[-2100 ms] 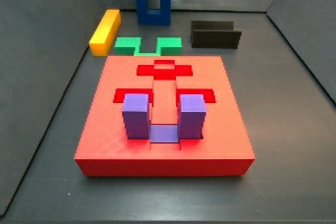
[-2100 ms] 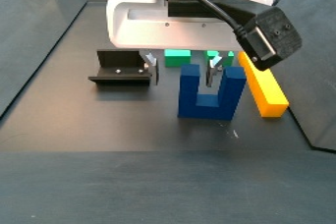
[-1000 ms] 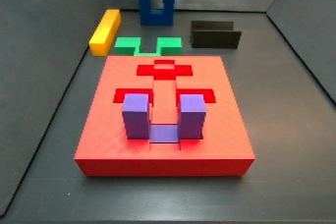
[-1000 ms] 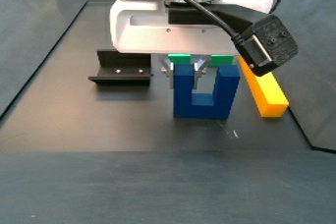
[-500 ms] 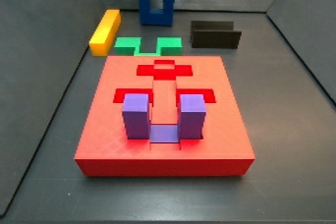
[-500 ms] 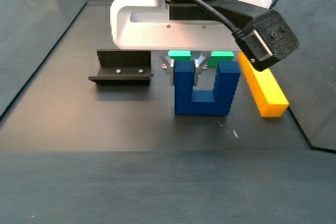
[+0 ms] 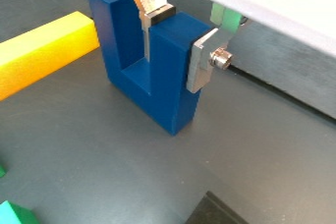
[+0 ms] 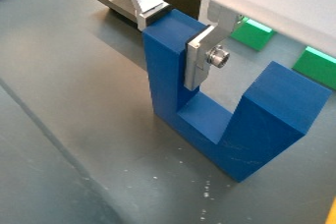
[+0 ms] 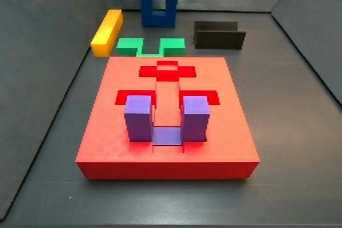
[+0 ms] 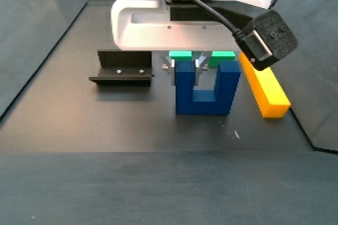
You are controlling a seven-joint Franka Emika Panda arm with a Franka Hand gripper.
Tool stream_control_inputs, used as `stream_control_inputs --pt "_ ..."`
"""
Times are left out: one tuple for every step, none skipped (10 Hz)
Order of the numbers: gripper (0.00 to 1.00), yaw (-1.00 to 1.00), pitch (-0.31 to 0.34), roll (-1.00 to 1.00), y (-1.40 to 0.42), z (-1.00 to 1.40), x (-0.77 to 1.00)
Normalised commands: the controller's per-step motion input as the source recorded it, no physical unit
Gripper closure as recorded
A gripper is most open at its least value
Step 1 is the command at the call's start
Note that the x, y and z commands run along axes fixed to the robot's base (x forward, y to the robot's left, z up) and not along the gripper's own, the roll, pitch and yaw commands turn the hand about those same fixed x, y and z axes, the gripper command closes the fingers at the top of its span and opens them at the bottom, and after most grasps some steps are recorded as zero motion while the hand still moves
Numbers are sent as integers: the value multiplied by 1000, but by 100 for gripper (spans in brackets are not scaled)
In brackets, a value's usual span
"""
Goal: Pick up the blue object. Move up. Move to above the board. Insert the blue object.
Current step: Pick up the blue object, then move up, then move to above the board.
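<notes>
Nothing has shifted since 0.5 s earlier: gripper (image 8: 174, 33) clamps 1 prong of the blue object (image 8: 221, 95), which stands on the floor beyond the board (image 9: 167, 122), left of the fixture (image 10: 121, 68).

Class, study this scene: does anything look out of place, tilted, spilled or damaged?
Nothing stands out. The blue object stands upright on the floor, with the gripper straddling one of its prongs. The purple block sits squarely in the board, and the yellow bar, green piece and fixture lie in order.
</notes>
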Motion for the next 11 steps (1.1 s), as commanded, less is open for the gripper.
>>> stream_control_inputs --pt "100 0 0 0 0 0 0" --pt "100 0 0 0 0 0 0" --pt "100 0 0 0 0 0 0" --pt "100 0 0 0 0 0 0" --pt "100 0 0 0 0 833 0" --pt "100 22 13 -8 -35 806 -17" --pt "100 25 34 20 -38 607 -52" --pt "100 20 14 73 -29 233 -15" --pt "100 0 0 0 0 1400 0" --pt "100 -3 17 -25 5 1400 -18" --pt "100 0 38 -4 -5 1400 -48"
